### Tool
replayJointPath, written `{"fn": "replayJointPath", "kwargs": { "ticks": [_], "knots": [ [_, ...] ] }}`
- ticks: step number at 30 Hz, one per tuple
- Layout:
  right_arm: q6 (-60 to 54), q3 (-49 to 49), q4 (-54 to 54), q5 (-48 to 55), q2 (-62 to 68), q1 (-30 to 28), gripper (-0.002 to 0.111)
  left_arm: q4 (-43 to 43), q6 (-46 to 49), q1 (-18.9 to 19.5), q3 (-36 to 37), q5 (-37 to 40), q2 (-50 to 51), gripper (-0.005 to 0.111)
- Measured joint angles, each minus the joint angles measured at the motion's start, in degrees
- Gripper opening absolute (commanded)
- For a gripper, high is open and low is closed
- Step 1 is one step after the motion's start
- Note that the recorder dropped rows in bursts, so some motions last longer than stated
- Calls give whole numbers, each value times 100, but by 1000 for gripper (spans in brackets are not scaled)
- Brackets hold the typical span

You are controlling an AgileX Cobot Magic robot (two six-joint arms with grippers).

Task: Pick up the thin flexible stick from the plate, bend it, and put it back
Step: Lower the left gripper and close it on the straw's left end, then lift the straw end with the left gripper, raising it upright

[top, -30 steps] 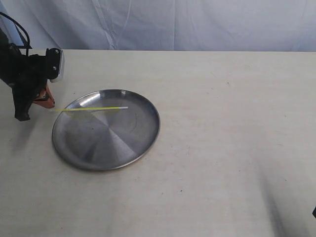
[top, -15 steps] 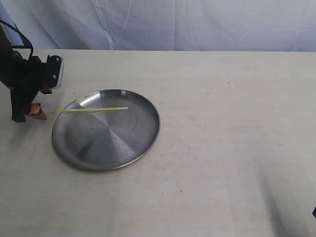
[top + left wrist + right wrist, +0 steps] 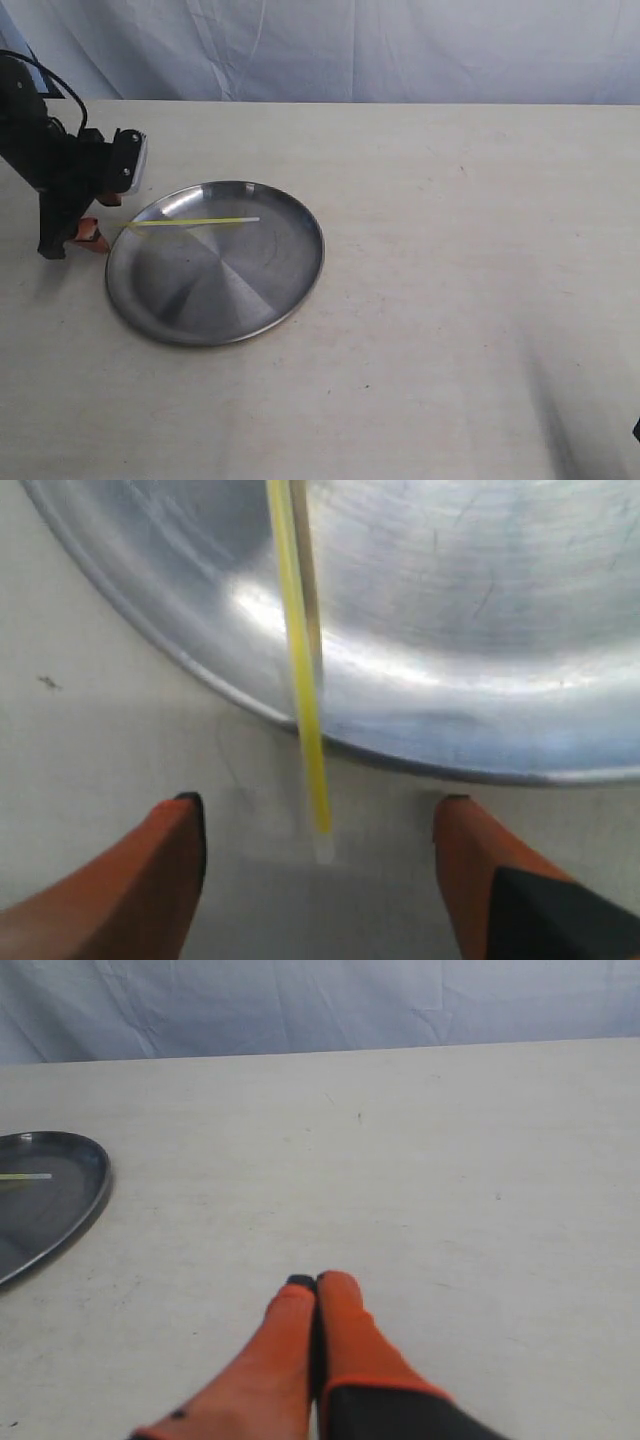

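The plate (image 3: 296, 285) sits on the left half of the pale tabletop (image 3: 450, 300). The thin yellow-green stick (image 3: 190, 221) lies straight across the far part of the plate. Its whitish tip points toward the plate's middle. Its other end crosses the rim on the left side and pokes out a little over the tabletop.

The left claw (image 3: 95, 225) is just beside that rim, low over the tabletop, and it is released. In the left wrist view its two orange fingers (image 3: 150, 870) stand wide apart, one on each side of the stick's (image 3: 298, 660) overhanging end. Neither finger touches the stick or the plate (image 3: 480, 600); the stick's end lies in the gap between them. The left claw (image 3: 320, 805) grasps nothing.

The right claw (image 3: 315, 1282) is clenched, its orange fingers pressed together with nothing between them. It hangs over bare tabletop, well apart from the plate (image 3: 60, 1210), which shows at the edge of the right wrist view with the stick (image 3: 25, 1176) lying in it.
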Motion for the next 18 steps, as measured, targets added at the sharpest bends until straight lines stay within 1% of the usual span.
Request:
{"fn": "replayJointPath", "kwargs": {
  "ticks": [3, 5, 11, 14, 15, 18],
  "knots": [
    [0, 0, 0, 0, 0, 0, -1, -16, 0, -64, 0, -12, 21, 61],
    [0, 0, 0, 0, 0, 0, -1, -16, 0, -73, 0, -35, 21, 54],
    [0, 0, 0, 0, 0, 0, -1, -16, 0, -73, 0, -54, 29, 16],
    [0, 0, 0, 0, 0, 0, -1, -16, 0, -73, 0, -54, 29, 2],
    [0, 0, 0, 0, 0, 0, -1, -16, 0, -73, 0, -54, 29, 0],
    [0, 0, 0, 0, 0, 0, -1, -16, 10, -73, 0, -54, 29, 0]
  ]
}}
